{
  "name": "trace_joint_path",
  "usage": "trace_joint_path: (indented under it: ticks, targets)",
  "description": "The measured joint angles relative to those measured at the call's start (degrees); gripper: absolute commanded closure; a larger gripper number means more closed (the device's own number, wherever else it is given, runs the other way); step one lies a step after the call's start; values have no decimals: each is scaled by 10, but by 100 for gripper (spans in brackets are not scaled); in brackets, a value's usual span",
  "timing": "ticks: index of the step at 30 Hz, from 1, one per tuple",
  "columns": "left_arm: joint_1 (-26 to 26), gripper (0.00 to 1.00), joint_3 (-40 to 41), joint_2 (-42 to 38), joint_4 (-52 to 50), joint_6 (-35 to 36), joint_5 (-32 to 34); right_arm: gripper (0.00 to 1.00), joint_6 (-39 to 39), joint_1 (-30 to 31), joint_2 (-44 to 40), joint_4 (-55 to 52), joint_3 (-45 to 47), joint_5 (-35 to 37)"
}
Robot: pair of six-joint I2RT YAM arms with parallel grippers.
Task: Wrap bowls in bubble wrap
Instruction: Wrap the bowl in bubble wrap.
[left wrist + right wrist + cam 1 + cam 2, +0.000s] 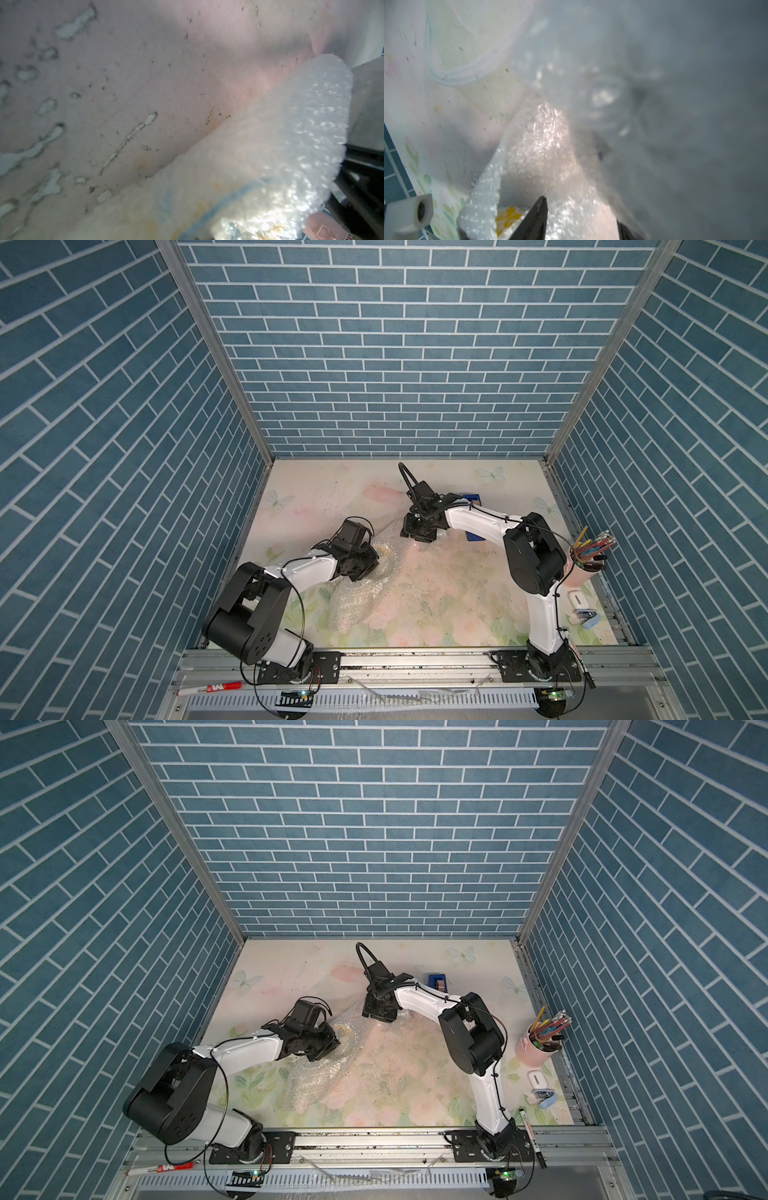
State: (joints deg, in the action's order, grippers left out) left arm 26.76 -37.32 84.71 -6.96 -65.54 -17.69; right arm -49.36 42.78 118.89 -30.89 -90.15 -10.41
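A: What is hidden or hard to make out?

B: The tips of the left tool (369, 570) are buried in the bubble wrap (357, 601) in both top views, and they are not shown in the left wrist view. The tool is taken as closed, but what is pinched cannot be told. A bowl (226, 199) is seen there only through the wrap. It appears as a blurred blue rim band with yellowish marks and is cut off by the frame edge.

A: And the right tool (419, 536)?

B: It is held over the far end of the sheet. In the right wrist view its dark fingers (538, 216) are seen apart, with wrap lying between them. Much of that view is fogged by a fold close to the lens. A yellow floral patch (508, 217) on white is glimpsed under the wrap beside one finger. Whether it belongs to the same bowl cannot be told.

A: How is the sheet laid?

B: It is spread on the bench (457, 593). Its long axis runs from the far end under the right tool to a near end beside the left arm, slanting toward the left side.

A: Can any writing be read?

B: A large "M" is read on the red label of the marker (210, 688) on the front rail. The rest is too small. The blue tape dispenser (437, 982) is half hidden by the right arm in a top view.
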Motion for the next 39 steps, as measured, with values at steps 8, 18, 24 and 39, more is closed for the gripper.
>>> trace_joint_path:
  ticks: [8, 18, 24, 39]
  targets:
    - [0, 87, 0, 0, 0, 3, 0, 52, -8, -7, 67, -10, -60, 33]
    - [0, 87, 0, 2, 0, 4, -2, 91, -10, -15, 84, -34, -78, 46]
    - [0, 87, 0, 2, 1, 5, -2, 83, 2, -16, 77, -21, -64, 42]
    - [0, 87, -5, 7, 0, 6, -4, 60, 33, -26, 121, -102, -170, 89]
